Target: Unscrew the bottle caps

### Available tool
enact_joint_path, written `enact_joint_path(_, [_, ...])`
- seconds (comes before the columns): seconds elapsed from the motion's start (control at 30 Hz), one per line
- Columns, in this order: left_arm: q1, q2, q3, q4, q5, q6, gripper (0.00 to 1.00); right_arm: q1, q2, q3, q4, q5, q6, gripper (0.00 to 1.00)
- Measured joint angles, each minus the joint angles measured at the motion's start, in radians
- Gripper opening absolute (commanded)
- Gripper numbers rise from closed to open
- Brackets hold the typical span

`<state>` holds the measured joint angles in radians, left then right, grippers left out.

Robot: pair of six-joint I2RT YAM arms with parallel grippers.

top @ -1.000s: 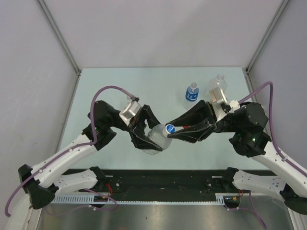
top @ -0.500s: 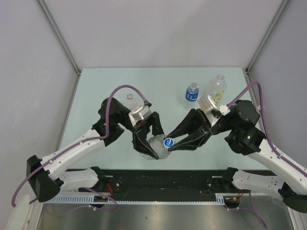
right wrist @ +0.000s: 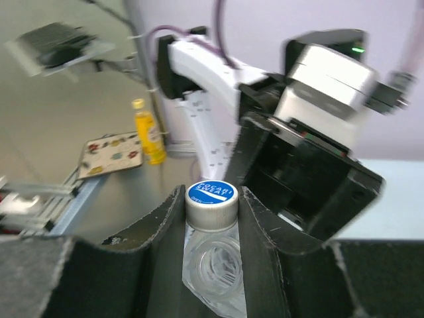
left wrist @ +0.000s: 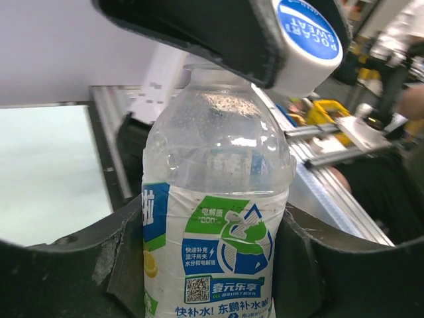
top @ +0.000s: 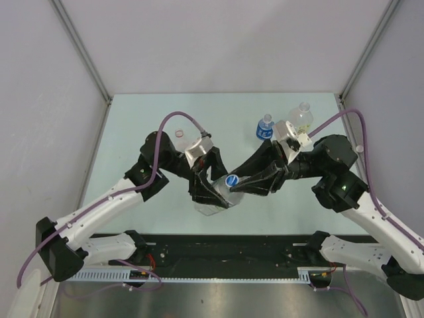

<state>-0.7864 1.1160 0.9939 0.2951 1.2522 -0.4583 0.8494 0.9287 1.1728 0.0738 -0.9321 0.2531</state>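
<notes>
The clear plastic bottle with the white-and-blue label (left wrist: 218, 152) is held over the 6 o'clock side of the pale green table (top: 146, 119), clamped round its body by the left gripper (left wrist: 212, 265). The right gripper (right wrist: 211, 228), reaching in from 3 o'clock, is closed narrow on the white screw cap with the blue top (right wrist: 211, 193). Since a second ago both wrists have swung and the bottle has tilted, with neither grip altered; the unscrewing is done. The cap is off the bottle, held apart from its open neck. The small blue-labelled bottle (top: 265, 129) and the larger clear bottle (top: 301, 118) wait at 1 o'clock.
</notes>
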Motion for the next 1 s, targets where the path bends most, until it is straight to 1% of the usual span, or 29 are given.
enact_joint_path(0.13, [0.018,-0.019,0.000,-0.105,-0.124,0.086,0.00,-0.025,-0.047,-0.018,-0.079,0.206,-0.016,0.00])
enact_joint_path(0.27, [0.047,-0.056,0.000,-0.240,-0.316,0.172,0.01,-0.029,-0.134,-0.033,-0.129,0.499,-0.031,0.00])
enact_joint_path(0.43, [0.056,-0.090,-0.010,-0.382,-0.556,0.251,0.00,-0.028,-0.222,-0.061,-0.120,0.830,-0.051,0.00])
enact_joint_path(0.53, [0.056,-0.117,-0.039,-0.435,-0.688,0.278,0.00,-0.028,-0.228,-0.093,-0.108,0.998,-0.058,0.00])
enact_joint_path(0.6, [0.056,-0.148,-0.063,-0.459,-0.774,0.286,0.00,-0.027,-0.217,-0.138,-0.103,1.084,-0.063,0.00])
enact_joint_path(0.67, [0.056,-0.192,-0.087,-0.470,-0.837,0.286,0.01,-0.026,-0.197,-0.196,-0.102,1.152,-0.063,0.00])
enact_joint_path(0.8, [0.056,-0.310,-0.103,-0.472,-0.933,0.287,0.02,-0.018,-0.124,-0.314,-0.096,1.236,-0.051,0.00])
enact_joint_path(1.0, [0.056,-0.403,-0.095,-0.473,-0.993,0.303,0.01,-0.008,0.063,-0.449,-0.047,1.267,0.008,0.00])
